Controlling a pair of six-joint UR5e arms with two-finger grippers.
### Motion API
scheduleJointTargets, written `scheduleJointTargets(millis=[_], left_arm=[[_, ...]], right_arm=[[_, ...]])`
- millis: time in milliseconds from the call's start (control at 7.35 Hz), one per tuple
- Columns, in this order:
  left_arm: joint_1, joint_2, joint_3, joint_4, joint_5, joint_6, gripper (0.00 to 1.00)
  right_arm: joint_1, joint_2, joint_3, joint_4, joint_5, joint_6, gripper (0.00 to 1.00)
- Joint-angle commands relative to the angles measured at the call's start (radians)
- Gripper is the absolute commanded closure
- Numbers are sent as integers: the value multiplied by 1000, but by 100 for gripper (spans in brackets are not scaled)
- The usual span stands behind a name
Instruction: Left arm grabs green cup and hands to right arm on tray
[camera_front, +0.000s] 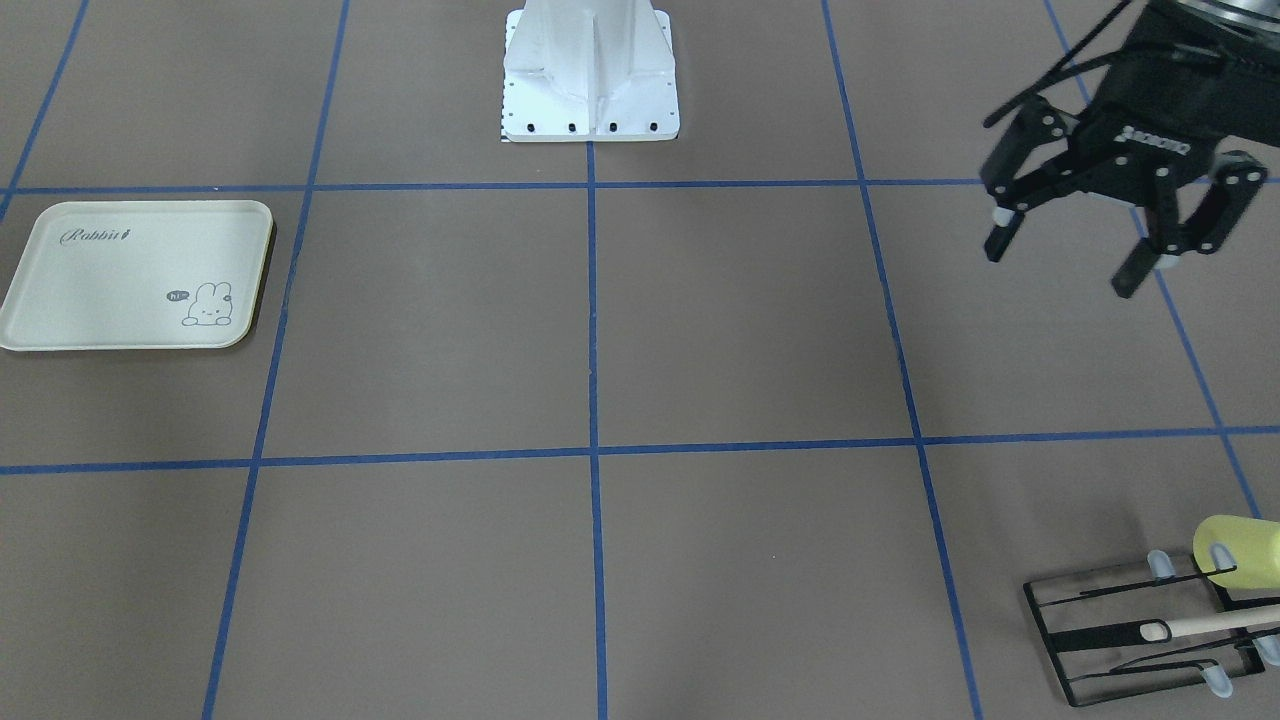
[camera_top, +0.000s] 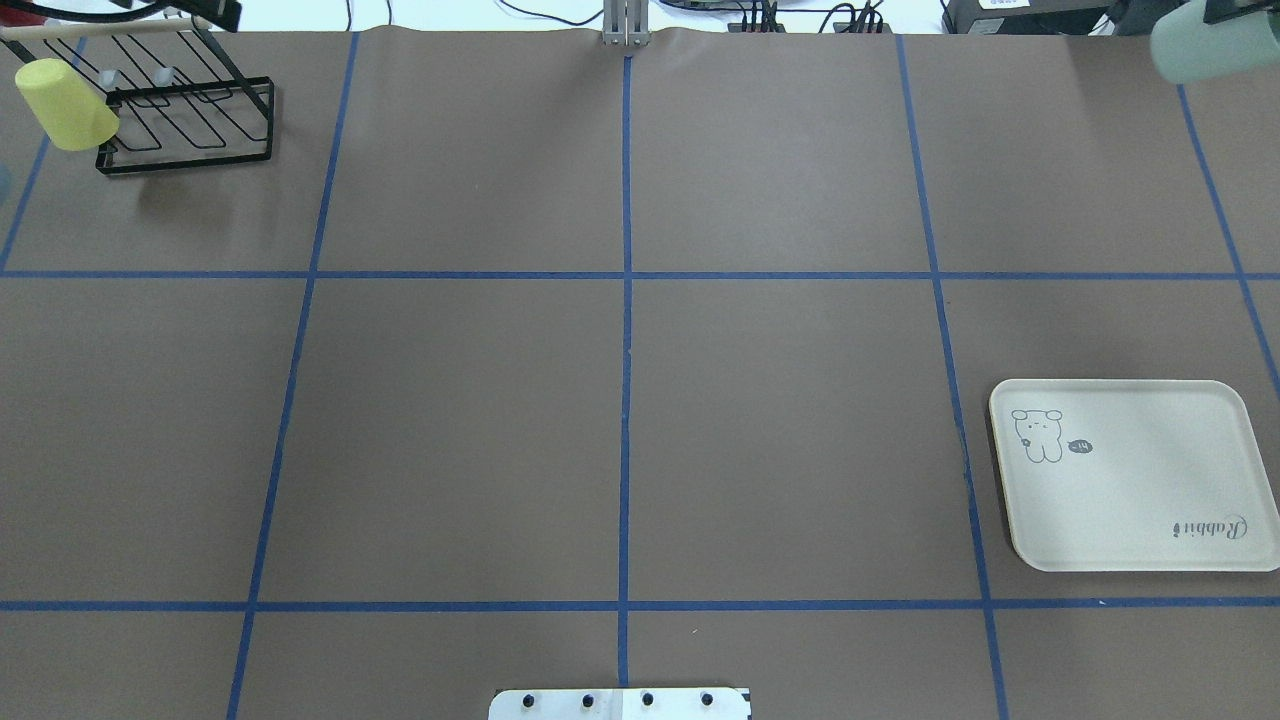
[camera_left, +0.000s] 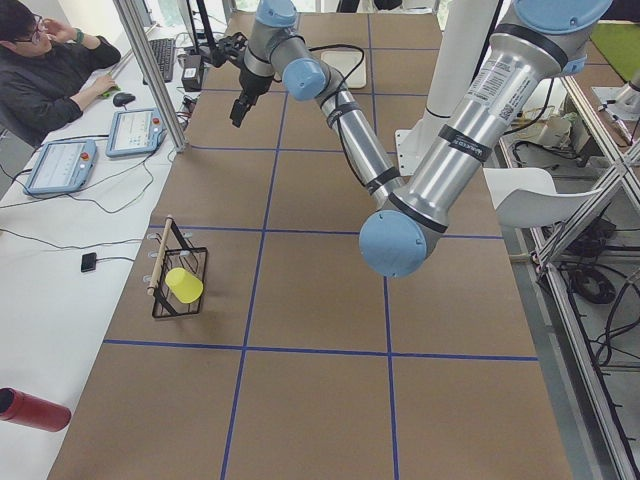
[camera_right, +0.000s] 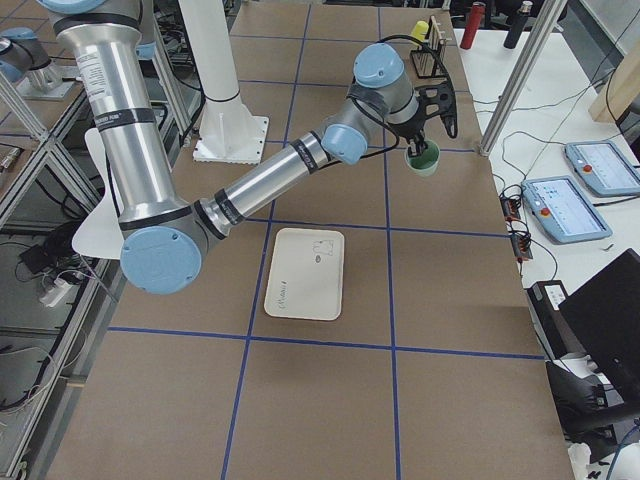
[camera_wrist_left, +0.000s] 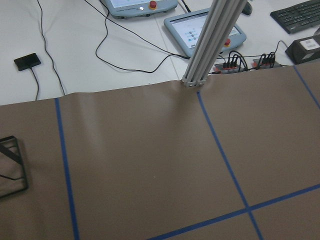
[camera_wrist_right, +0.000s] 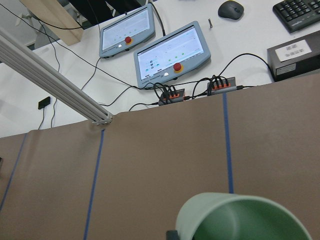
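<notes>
The pale green cup (camera_top: 1195, 52) hangs above the table's far right corner, past the tray. It also shows in the exterior right view (camera_right: 426, 160) and fills the bottom of the right wrist view (camera_wrist_right: 245, 220), mouth toward the camera. My right gripper (camera_right: 428, 128) is shut on its rim from above. My left gripper (camera_front: 1060, 268) is open and empty, high over the left side of the table, apart from the cup. The cream Rabbit tray (camera_top: 1150, 500) lies flat and bare at the near right; it also shows in the front-facing view (camera_front: 90, 300).
A black wire rack (camera_top: 190, 120) stands at the far left corner with a pale yellow cup (camera_top: 65, 105) on one prong and a wooden rod (camera_front: 1220, 622) across it. The white robot base (camera_front: 590, 80) sits at the middle of the near edge. An operator (camera_left: 50, 70) sits beyond the far edge.
</notes>
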Motion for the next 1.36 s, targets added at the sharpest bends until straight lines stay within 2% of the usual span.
scheduleJointTargets(millis=[0,272,408,544,680,816,952,1088,1224], left_arm=[[-140,112,14,91,-7,342,0],[-246,172,24,242,-13,534,0],[-271,250,27,251,-5,599,0],[-278,311,43,257,-48,598,0],[-310,342,110,240,-148,604,0],[-343,374,134,203,-163,621,0],[-352,399,161,200,-163,621,0],[-354,417,163,208,-163,618,0],[-352,440,154,205,-163,616,0]], right_arm=[[73,-34,3,-167,56,-257,100],[64,-109,4,-231,65,-401,100],[67,-143,17,-231,96,-417,100],[50,-185,54,-233,103,-417,100],[20,-206,78,-233,102,-416,100],[-26,-250,112,-234,88,-406,100],[-78,-299,144,-236,58,-402,100],[-155,-375,186,-236,-55,-402,100],[-210,-426,210,-225,-109,-387,100]])
